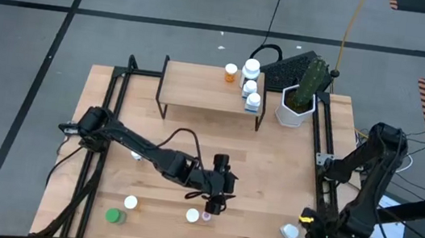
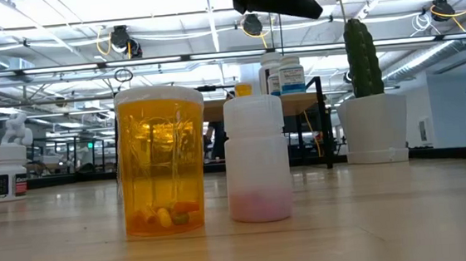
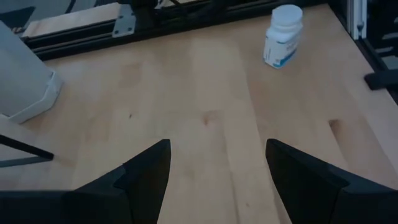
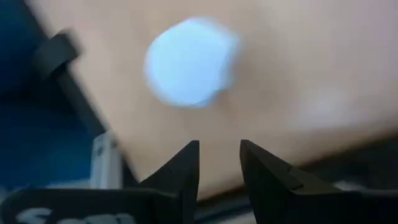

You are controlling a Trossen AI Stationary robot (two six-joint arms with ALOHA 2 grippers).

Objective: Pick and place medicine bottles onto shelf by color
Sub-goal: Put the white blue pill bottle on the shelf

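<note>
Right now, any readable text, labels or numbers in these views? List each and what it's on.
No text can be read anywhere.
White bottle in the left wrist view: blue-printed label, too blurred to read.
Bottles on the shelf in the low view: blue labels, too small.
White bottle at the low view's far left: dark and red label, too small.
Right wrist housing: white lettering, cut off and blurred.
</note>
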